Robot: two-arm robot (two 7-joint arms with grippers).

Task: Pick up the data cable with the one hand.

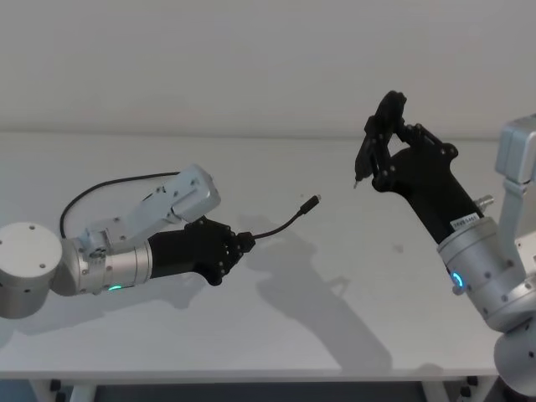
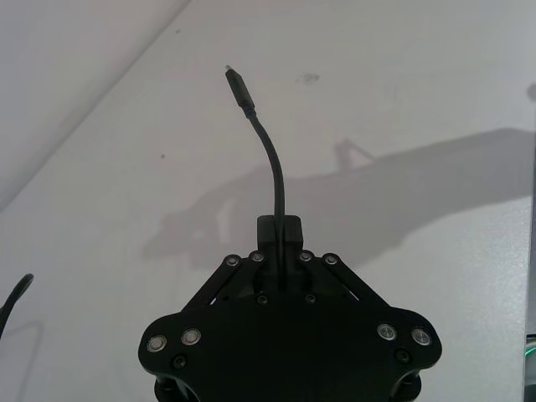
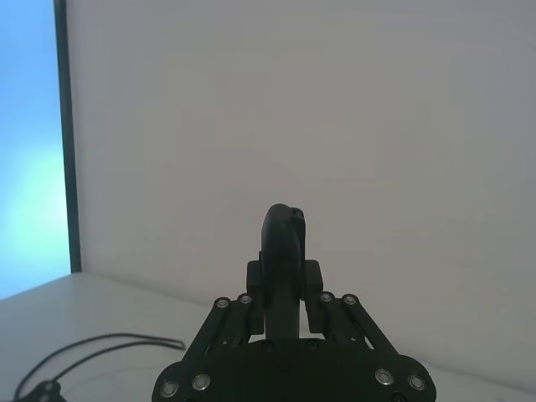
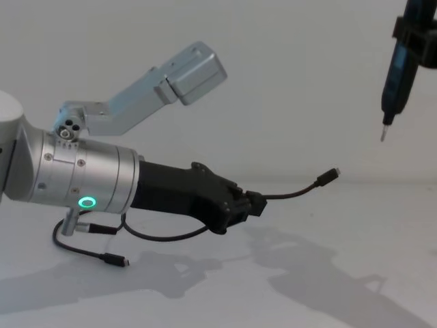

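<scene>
Left gripper (image 1: 245,243): black, angular, fingers pinched together on the data cable (image 1: 280,228), clear of the table (image 1: 335,335) with its shadow cast below.
Grip point: closed fingertips (image 2: 279,228) clamp the data cable (image 2: 272,167) a short way back from one end.
Short free end: leaves the left gripper (image 4: 252,203) forward and to the right, curving upward in the air to a small near plug (image 4: 332,175); same near plug (image 1: 312,202) hangs above the table toward its middle.
Long end: data cable (image 4: 293,193) passes back under the wrist, sags in a loop and reaches a far plug (image 4: 115,260) resting on the table; from the head camera, arcs out behind the left arm on the far left.
Left arm pose: thick silver wrist (image 4: 82,181) nearly level, reaching in from the left, green ring (image 4: 87,202) lit on its underside.
Right gripper (image 1: 362,163): slim, dark, fingers closed on a dark, pen-like tool, its thin metal tip pointing down.
Right arm pose: raised well above the table on the right, well apart from the data cable; right gripper (image 4: 396,68) hangs at the upper right of the chest camera.
Right wrist camera: closed right gripper (image 3: 285,222) against the wall, a stretch of data cable (image 3: 92,345) on the table far below.
</scene>
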